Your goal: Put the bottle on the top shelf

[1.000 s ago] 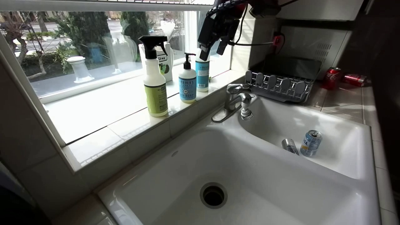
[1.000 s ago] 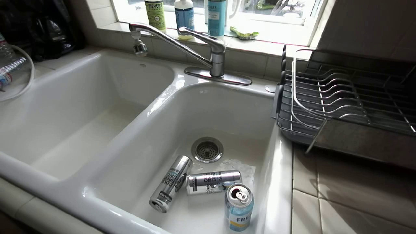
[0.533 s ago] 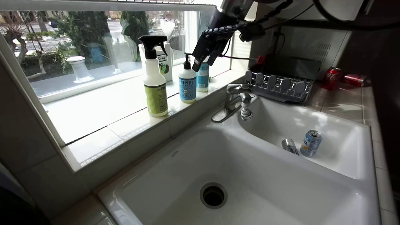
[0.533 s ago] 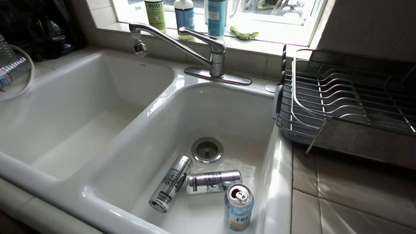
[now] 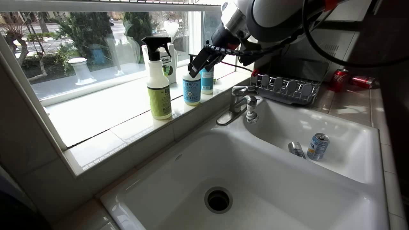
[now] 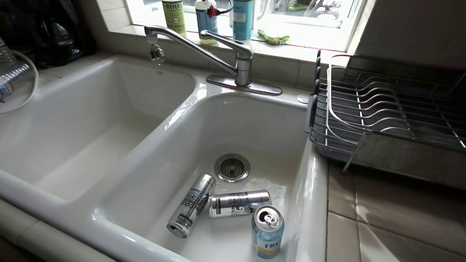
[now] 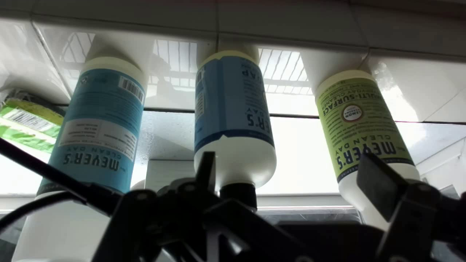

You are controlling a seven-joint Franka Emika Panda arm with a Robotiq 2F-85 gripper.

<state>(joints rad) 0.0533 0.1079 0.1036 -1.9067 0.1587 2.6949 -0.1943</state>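
Note:
The bottle, short and blue with a black pump top, stands upright on the tiled window sill, in both exterior views (image 5: 191, 91) (image 6: 207, 22). It appears inverted in the wrist view (image 7: 233, 105). My gripper (image 5: 201, 71) is open and empty, level with its shoulder and pump in an exterior view. In the wrist view the gripper (image 7: 287, 163) has one finger (image 7: 206, 169) overlapping the bottle's white shoulder, the other finger (image 7: 378, 185) overlapping the spray bottle. I cannot tell whether a finger touches. No top shelf can be made out.
The yellow-green spray bottle (image 5: 159, 99) and the slim teal bottle (image 5: 207, 78) stand on either side. A faucet (image 5: 236, 102) rises below the sill. Cans (image 6: 240, 203) lie in the sink. A dish rack (image 5: 284, 86) stands beyond. A red plug (image 6: 213, 11) hangs before the bottle.
My gripper has come down and left in an exterior view, from before the teal bottle to the blue bottle's upper part. More arm shows, and the red plug has entered an exterior view.

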